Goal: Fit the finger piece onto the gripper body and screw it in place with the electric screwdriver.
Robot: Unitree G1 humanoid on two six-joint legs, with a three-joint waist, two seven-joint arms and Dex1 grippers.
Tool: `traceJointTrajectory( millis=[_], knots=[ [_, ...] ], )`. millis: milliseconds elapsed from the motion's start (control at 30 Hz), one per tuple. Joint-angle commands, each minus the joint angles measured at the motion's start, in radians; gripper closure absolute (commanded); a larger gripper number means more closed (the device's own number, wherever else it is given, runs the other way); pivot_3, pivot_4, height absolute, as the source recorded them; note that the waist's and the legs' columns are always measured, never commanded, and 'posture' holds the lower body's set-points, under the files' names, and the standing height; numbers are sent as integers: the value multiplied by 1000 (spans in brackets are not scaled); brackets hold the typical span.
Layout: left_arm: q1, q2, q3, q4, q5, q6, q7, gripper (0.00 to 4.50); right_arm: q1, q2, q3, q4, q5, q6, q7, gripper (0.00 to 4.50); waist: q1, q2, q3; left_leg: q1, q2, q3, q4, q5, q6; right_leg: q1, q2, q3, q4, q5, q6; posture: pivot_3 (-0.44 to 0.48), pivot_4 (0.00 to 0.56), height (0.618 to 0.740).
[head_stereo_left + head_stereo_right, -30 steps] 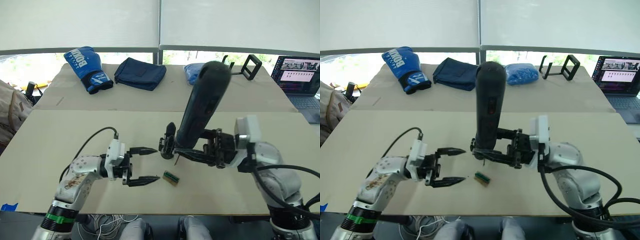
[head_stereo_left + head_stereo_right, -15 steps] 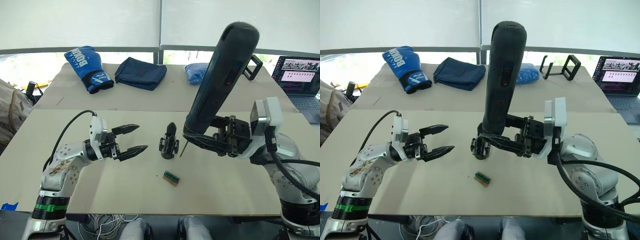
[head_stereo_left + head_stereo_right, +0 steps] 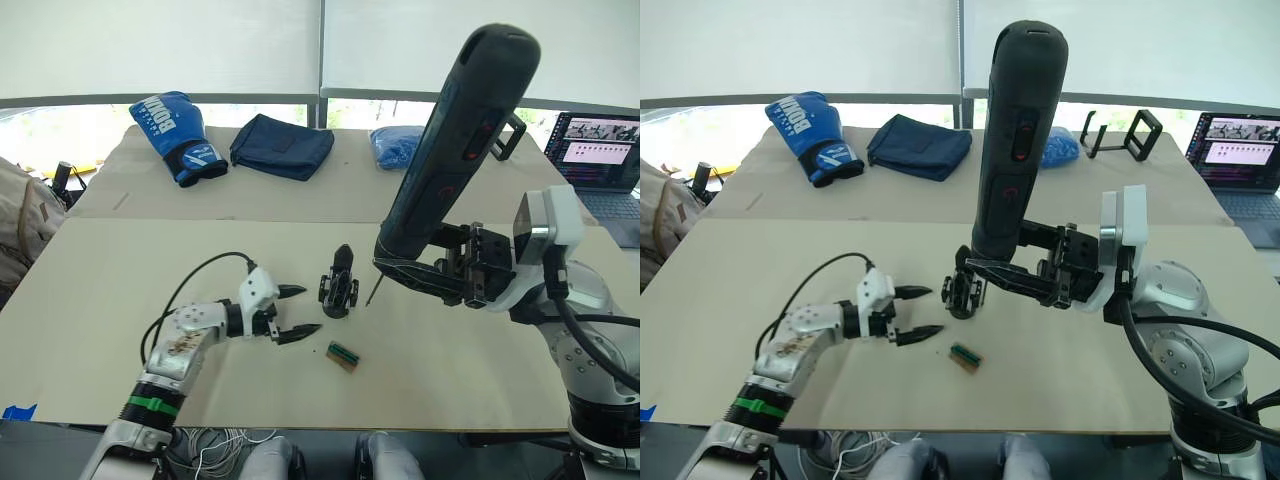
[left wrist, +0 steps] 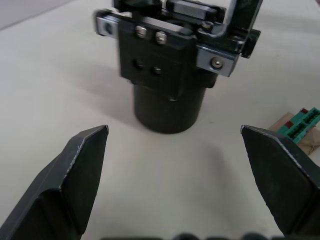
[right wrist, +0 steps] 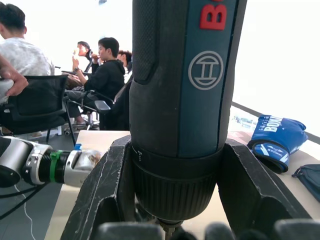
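The small black gripper body (image 3: 339, 289) stands on the beige table (image 3: 200, 250); the left wrist view shows its barrel (image 4: 170, 107) close up. A dark tapered part rising from its top looks like the finger piece (image 3: 343, 257), though I cannot tell if it is seated. My left gripper (image 3: 309, 309) is open, low on the table just left of the body, its fingers (image 4: 75, 180) spread toward the barrel. My right gripper (image 3: 425, 272) is shut on the electric screwdriver (image 3: 455, 150). It tilts up to the right, its thin bit (image 3: 370, 293) hanging just right of the body.
A small green-brown block (image 3: 342, 355) lies in front of the gripper body. On the far table lie a blue boxing glove (image 3: 175, 135), a navy pouch (image 3: 282, 146), a blue bundle (image 3: 392, 146) and a black stand (image 3: 1130, 132). A laptop (image 3: 600, 150) sits far right. People sit behind (image 5: 107, 75).
The screwdriver has lifted off the gripper body and leaned further right. My left gripper swung out to the left, then came back low beside the body.
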Motion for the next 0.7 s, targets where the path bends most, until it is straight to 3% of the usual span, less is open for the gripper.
traceJointTrajectory(
  millis=[33, 233, 533, 633, 700],
  knots=[
    [-34, -30, -14, 16, 27, -23, 21, 25, -26, -9, -35, -26, 19, -7, -8, 2562, -1, 0, 0, 0, 0, 0, 0, 0, 0, 0, 0, 0, 0, 0, 0, 0, 150, 740],
    [-69, -106, -21, 57, 45, -24, 67, 25, -15, -18, -40, -31, 21, -3, -11, 2562, 0, 0, 0, 0, 0, 0, 0, 0, 0, 0, -1, 0, 0, 0, 0, 0, 150, 740],
    [-71, -120, -26, 82, 70, -11, 83, 25, -1, -20, -38, -40, 18, -5, -23, 2562, 0, -1, 0, 0, 0, -1, 0, 0, 0, 0, -1, 0, 1, 0, 0, 0, 150, 740],
    [-64, -118, -32, 74, 59, -5, 56, 827, 5, -21, -36, -44, 16, -6, -25, 2562, 0, -1, 0, 0, 0, -1, 0, 0, 0, 0, -1, 0, 1, 0, 0, 0, 150, 740],
    [-73, -104, -33, 87, 55, -25, 16, 1739, 8, -23, -37, -44, 16, -6, -24, 2562, 0, -1, 0, 0, 0, -1, 0, 0, 0, 0, -1, 0, 1, 0, 0, 0, 150, 740]
  ],
)
